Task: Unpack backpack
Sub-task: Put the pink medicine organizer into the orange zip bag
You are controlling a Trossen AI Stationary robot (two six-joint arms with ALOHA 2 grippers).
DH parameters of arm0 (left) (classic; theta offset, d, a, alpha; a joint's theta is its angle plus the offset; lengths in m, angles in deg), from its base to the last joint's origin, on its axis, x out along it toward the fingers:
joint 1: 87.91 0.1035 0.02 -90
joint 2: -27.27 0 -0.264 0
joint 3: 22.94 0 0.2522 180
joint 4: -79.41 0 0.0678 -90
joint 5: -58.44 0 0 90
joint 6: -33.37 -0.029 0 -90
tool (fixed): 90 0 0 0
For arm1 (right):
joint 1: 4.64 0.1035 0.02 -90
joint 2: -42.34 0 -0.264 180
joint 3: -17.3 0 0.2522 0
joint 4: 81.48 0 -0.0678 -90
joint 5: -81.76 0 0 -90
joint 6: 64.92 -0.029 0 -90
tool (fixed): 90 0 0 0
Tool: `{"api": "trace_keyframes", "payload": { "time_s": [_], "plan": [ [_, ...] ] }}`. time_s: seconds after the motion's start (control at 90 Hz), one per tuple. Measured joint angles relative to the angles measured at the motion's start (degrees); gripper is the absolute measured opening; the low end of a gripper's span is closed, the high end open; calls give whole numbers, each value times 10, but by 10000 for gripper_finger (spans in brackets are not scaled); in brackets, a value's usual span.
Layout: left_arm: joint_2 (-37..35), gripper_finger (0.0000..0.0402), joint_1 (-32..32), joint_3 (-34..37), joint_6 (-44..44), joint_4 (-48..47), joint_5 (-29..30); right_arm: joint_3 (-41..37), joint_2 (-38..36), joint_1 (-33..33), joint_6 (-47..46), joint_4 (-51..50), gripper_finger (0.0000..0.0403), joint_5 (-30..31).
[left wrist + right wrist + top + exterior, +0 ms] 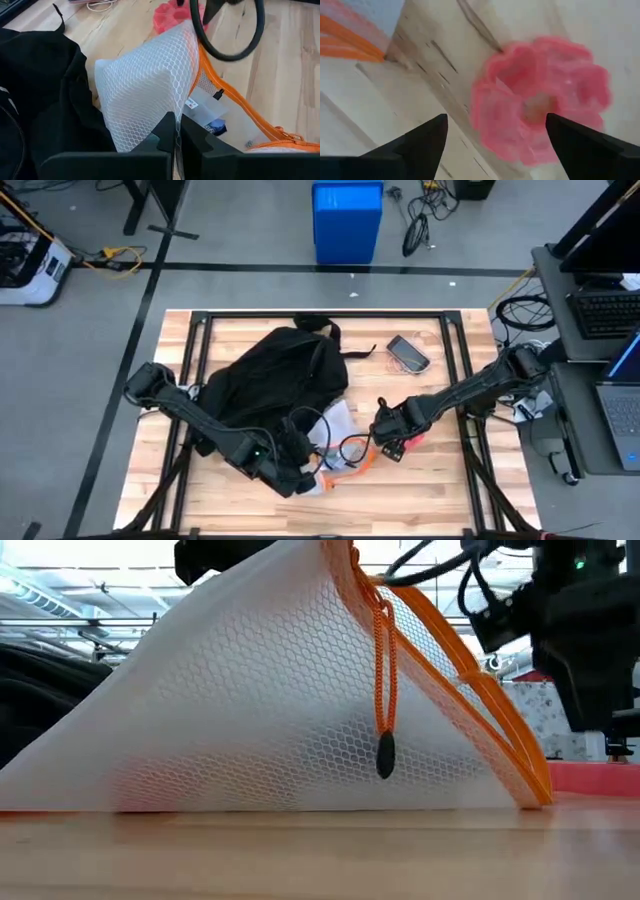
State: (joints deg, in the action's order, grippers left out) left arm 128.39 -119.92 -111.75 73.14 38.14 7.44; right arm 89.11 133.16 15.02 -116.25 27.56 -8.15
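Now | left gripper [175,131] pinching mesh pouch [150,85] | right gripper [495,135] spread wide over pink flower-shaped plastic organizer

Matt black cloth backpack [275,375], white honeycomb-mesh pouch [270,710] with orange trim, pale planked wood table [440,490]

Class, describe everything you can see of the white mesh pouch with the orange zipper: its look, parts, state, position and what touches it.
The white mesh pouch is soft honeycomb netting edged by an orange zipper with an orange pull cord ending in a dark toggle. It is lifted into a tent shape, its lower edge resting on the wooden table beside the backpack. The left gripper is shut on its mesh. Small items, including something blue, show faintly through it.
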Motion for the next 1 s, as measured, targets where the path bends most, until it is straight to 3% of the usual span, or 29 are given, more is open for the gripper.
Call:
{"api": "trace_keyframes", "payload": {
  "time_s": [0.667, 1.0],
  "plan": [
    [0, 0, 0, 0, 4, 6, -15, -73, 42, -6, 56, 96, 319, -8],
    [0, 0, 0, 0, 4, 6, -15, -73, 43, -3, 80, 108, 232, -22]
  ]
}}
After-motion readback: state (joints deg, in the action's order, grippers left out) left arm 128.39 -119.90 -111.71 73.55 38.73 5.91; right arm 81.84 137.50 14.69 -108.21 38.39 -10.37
